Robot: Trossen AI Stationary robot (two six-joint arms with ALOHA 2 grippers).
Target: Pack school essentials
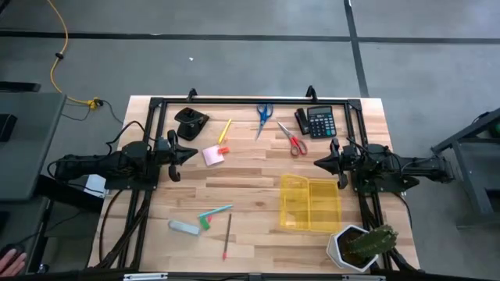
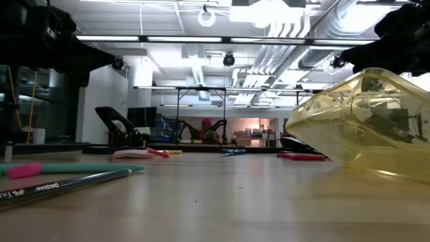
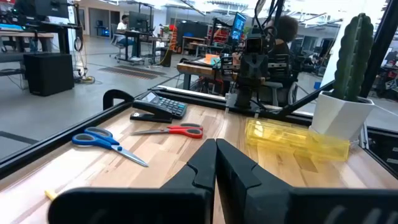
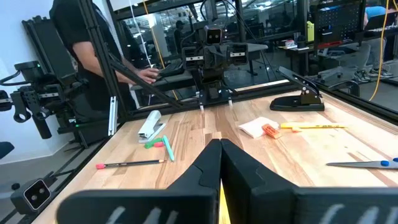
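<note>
A: Two arms wait at the worktop's side edges, the left gripper [image 1: 173, 152] and the right gripper [image 1: 337, 162] each with fingers pressed together, holding nothing

B: Probably parked; packing looks unstarted. And the essentials?

A: Scattered left to right: teal pen [image 1: 215, 211] and pencil [image 1: 227, 236] near the front edge, sticky-note pad [image 1: 212, 155] mid-left, blue scissors [image 1: 263, 115] and red scissors [image 1: 293, 141] toward the back, the open yellow case [image 1: 310, 204] right of centre

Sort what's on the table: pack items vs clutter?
For the job:
blue scissors
red scissors
yellow marker
pink sticky pad
teal pen
reddish pencil
yellow open case, probably the container

Lying about:
calculator
black stapler
potted cactus
black hole punch
</note>
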